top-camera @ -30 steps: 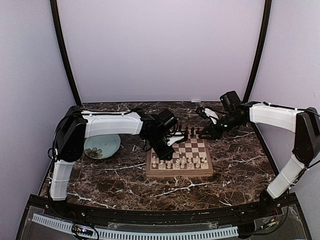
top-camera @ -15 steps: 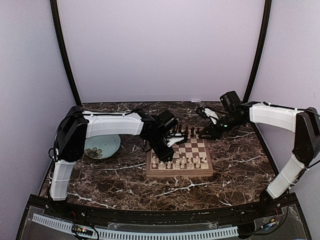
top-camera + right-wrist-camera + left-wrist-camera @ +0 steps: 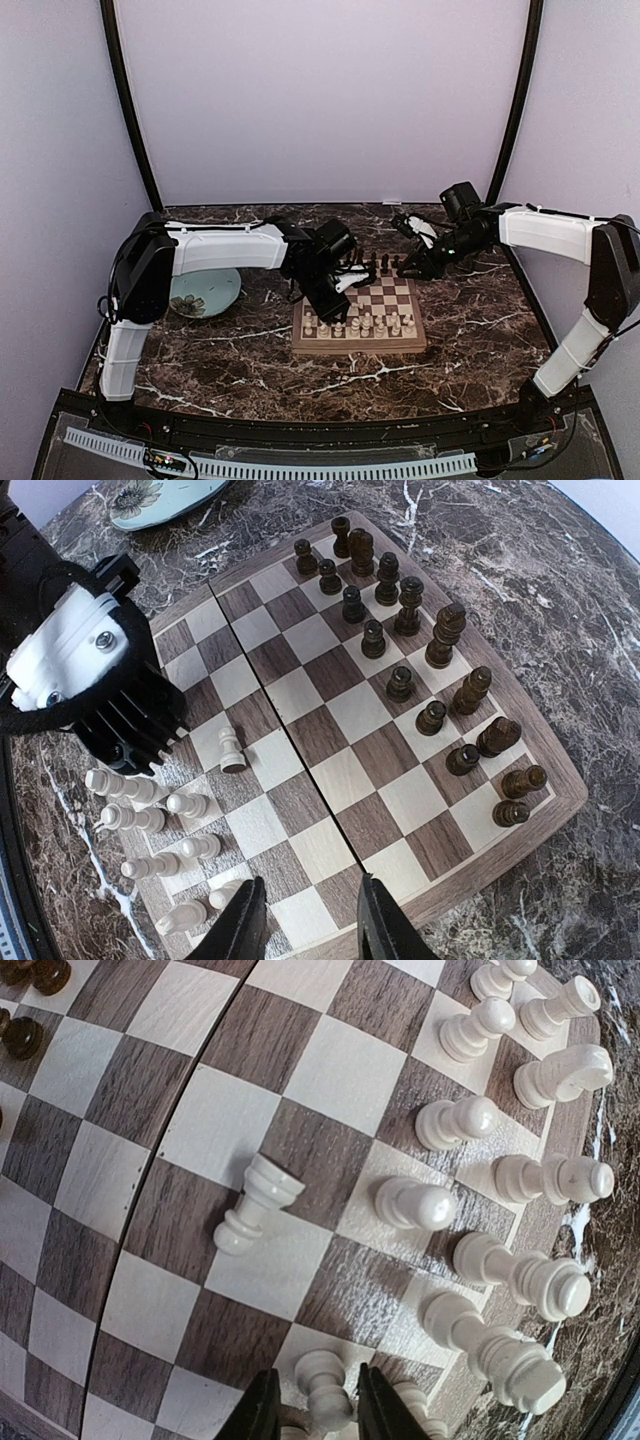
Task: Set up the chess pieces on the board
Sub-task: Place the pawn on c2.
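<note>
Here left claw [image 3: 316,1400] straddles a white pawn [image 3: 321,1370], jaws apart

Two arms of matching build. Left arm [image 3: 220,248] and right arm [image 3: 545,232]: long white shells with rounded edges, joined by bulky black housings at shoulder and elbow. Thin black cables along the white links and at the wrists. Black wrist blocks, each topped with a dark camera unit. Left gripper [image 3: 318,1415]: white moulded body with a small silver screw, a black ribbed block beneath, slim black fingers with flat inner faces. Right gripper [image 3: 312,925]: two smooth black fingers, tapered toward the tips, slightly glossy.
</note>
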Available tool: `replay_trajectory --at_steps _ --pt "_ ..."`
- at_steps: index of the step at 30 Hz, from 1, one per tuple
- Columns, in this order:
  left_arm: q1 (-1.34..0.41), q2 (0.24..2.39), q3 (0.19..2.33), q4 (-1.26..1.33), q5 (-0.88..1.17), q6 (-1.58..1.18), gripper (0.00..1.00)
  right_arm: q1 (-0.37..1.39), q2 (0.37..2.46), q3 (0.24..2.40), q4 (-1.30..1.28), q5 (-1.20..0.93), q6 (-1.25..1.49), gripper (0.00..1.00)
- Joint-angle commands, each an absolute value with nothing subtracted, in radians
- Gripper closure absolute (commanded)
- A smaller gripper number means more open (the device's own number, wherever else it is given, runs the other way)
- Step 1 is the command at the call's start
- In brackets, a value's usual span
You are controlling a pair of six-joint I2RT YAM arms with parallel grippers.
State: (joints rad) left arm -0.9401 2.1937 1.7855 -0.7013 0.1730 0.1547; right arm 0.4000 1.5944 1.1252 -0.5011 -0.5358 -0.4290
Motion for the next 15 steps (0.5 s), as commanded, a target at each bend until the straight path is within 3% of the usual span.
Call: replay_trajectory --at_steps 1,6,15 --pt "-0.941 2.165 1.82 -0.724 0.171 0.165 0.72 0.399 1.605 1.129 -0.489 -0.556 -0.431 0.67" --pt "-0.929 2.126 1.826 -0.725 0.148 0.169 0.7 0.399 1.609 1.131 -0.488 -0.559 -0.431 0.67" --pt "-0.871 1.956 1.807 -0.657 0.215 0.169 0.59 0.433 1.691 1.184 -0.515 -0.565 -0.433 0.67"
